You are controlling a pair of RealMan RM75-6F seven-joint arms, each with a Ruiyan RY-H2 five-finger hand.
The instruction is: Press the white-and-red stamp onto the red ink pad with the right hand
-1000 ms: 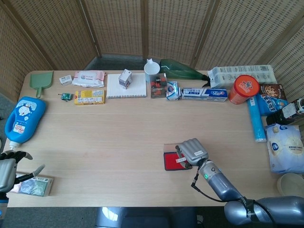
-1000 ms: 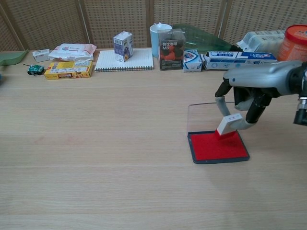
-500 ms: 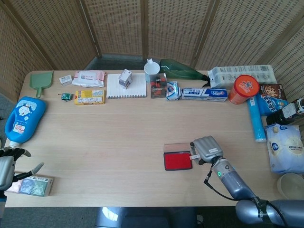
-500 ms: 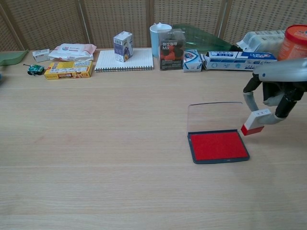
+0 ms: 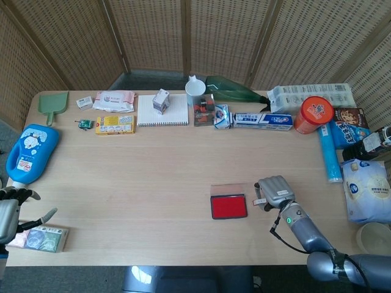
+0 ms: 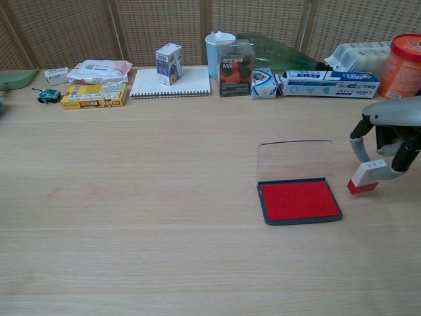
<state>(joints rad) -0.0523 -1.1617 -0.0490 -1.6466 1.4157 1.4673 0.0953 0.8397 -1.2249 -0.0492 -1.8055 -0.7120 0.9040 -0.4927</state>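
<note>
Your right hand sits right of the desk's middle, pinching the stamp between its fingers, red face tilted down, just beside the ink pad and clear of it. The pad lies open right of the desk's middle, its clear lid standing up at its far side. Along the far edge you have a notebook with a small carton on it, a white cup, a toothpaste box and an orange tub.

One stamp, one ink pad, two robot hands.
</note>
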